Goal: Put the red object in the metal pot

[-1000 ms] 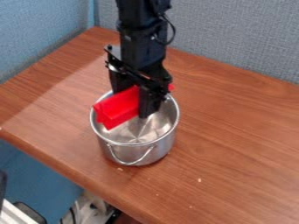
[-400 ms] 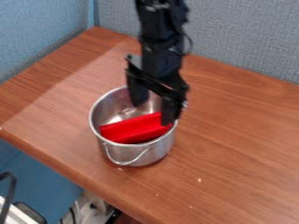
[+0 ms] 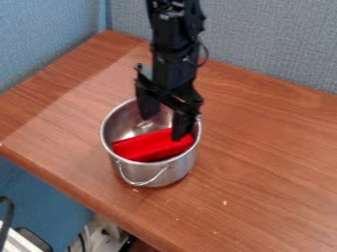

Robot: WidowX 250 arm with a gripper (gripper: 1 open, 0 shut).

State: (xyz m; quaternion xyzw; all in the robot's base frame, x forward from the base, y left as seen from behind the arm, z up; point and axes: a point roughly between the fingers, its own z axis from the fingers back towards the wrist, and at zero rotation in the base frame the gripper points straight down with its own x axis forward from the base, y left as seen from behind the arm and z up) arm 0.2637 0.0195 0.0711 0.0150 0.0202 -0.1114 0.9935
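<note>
Since a second ago, red object (image 3: pixel 152 147) dropped from tool (image 3: pixel 161 111) into metal pot (image 3: pixel 121 120).

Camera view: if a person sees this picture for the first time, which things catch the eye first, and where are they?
The bright red rectangular plastic block stands out most; it lies inside the shiny silver steel pot near the front edge of the brown wooden table. Directly above the pot, the black end effector points down with its jaws open, reaching into the pot just over the block.
</note>
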